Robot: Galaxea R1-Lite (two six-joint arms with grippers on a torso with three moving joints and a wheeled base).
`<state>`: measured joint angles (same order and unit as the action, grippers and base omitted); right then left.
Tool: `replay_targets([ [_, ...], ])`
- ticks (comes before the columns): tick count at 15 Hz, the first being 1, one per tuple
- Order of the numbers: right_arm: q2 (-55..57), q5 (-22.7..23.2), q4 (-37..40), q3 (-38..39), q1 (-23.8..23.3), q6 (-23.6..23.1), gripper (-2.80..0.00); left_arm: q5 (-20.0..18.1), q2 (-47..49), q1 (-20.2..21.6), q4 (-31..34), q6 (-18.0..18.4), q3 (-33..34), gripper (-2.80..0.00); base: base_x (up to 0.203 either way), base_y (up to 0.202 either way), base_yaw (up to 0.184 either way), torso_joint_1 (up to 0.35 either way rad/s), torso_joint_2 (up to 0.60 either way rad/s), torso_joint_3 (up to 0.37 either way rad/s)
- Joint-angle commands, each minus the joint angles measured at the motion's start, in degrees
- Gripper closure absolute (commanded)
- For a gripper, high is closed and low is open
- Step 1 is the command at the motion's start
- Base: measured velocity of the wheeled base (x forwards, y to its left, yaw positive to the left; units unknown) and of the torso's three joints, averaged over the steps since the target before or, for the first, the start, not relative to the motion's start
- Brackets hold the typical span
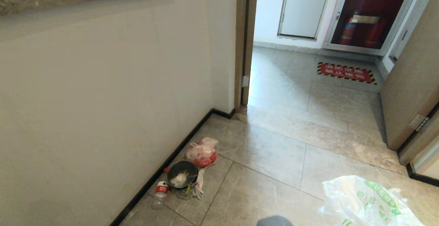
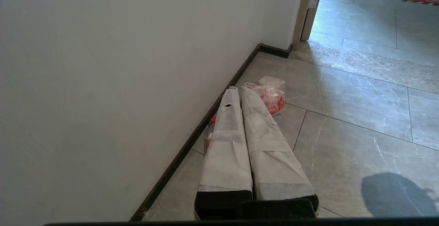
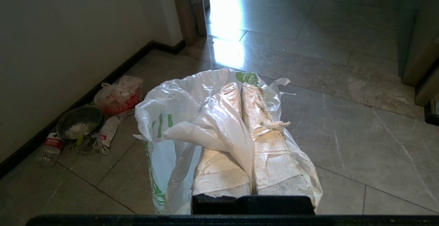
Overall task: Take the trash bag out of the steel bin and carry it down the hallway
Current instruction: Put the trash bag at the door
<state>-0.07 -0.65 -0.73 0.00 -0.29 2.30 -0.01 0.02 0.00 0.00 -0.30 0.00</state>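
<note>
The trash bag, thin white plastic with green print, hangs at the lower right of the head view above the hallway floor. In the right wrist view the bag drapes around my right gripper, whose wrapped fingers are shut together with a fold of the bag's film pinched between them. My left gripper is shut with nothing in it and points along the left wall toward the litter on the floor. The steel bin is out of view.
Litter lies by the left wall's black baseboard: a red-and-clear plastic bag, a black bowl and a plastic bottle. Ahead are a brown door frame, a red floor sign, a fire cabinet and a brown door.
</note>
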Motion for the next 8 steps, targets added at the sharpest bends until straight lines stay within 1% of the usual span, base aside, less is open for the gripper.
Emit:
replay_targets([
  [1, 0.0, 0.0, 0.0, 0.1, -0.1, 0.0, 0.00, 0.0, 0.0, 0.0, 0.0, 0.0, 0.0, 0.00, 0.000, 0.000, 0.000, 0.000, 0.00, 0.000],
  [8, 0.0, 0.0, 0.0, 0.1, -0.1, 0.0, 0.00, 0.0, 0.0, 0.0, 0.0, -0.1, 0.0, 0.00, 0.000, 0.000, 0.000, 0.000, 0.00, 0.000],
])
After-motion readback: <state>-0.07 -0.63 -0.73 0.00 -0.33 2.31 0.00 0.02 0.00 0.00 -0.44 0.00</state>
